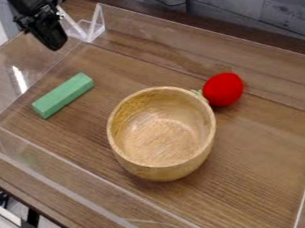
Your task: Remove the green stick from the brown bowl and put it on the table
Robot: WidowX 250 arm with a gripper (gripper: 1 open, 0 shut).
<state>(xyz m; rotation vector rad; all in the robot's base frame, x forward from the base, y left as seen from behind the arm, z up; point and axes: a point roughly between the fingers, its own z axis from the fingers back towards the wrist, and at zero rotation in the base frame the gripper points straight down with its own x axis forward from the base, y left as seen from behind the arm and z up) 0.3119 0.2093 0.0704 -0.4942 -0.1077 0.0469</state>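
Observation:
The green stick [63, 96] lies flat on the table [261, 167], to the left of the brown bowl [162, 132] and apart from it. The bowl stands upright mid-table and its hollow is empty. My black gripper [50, 35] hangs at the top left, above and behind the stick, well clear of it and pointing steeply down. Nothing shows between its dark fingers, which blur together, so I cannot make out their gap.
A red ball [223, 89] rests just right of the bowl's far rim. Low clear acrylic walls [12, 83] border the tabletop, with a corner piece [92, 26] close to the gripper.

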